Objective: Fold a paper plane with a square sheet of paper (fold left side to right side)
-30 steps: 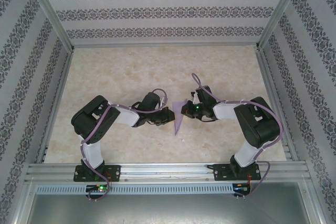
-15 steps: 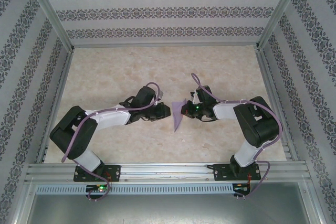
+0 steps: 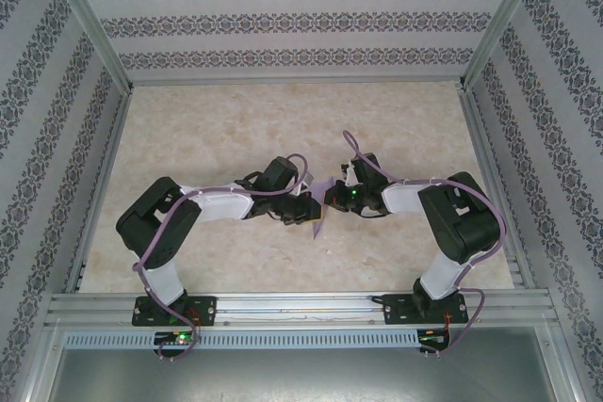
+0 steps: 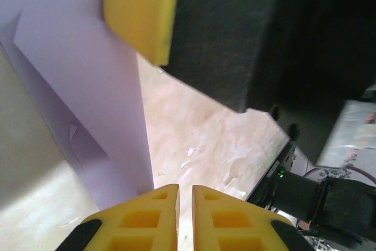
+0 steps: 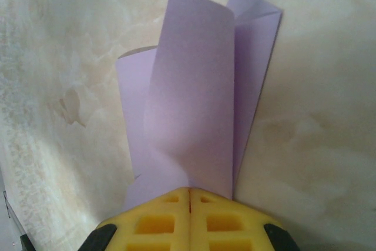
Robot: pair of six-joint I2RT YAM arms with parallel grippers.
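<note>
The square sheet of paper [image 3: 317,221] is lavender and folded into a narrow layered shape; it lies mid-table between the two grippers. My right gripper [image 5: 189,191] is shut on its near end, and the folded layers [image 5: 194,104] fan away from the fingers, one flap curling up. My left gripper [image 3: 309,209] sits right against the paper's left side, opposite the right gripper [image 3: 332,199]. In the left wrist view its fingers [image 4: 185,189] stand shut with a thin slit and nothing between them. There the paper [image 4: 76,86] rises to the left, and a yellow fingertip [image 4: 138,13] of the right gripper is on it.
The marbled table [image 3: 217,129] is walled by patterned panels at the back and sides. An aluminium rail [image 3: 301,306] carries both arm bases along the near edge. The right arm's black body [image 4: 264,33] looms close above the left gripper.
The left arm has swung its gripper rightwards, up against the paper and the right gripper, and its elbow has shifted. The right arm and its hold on the paper have not changed.
</note>
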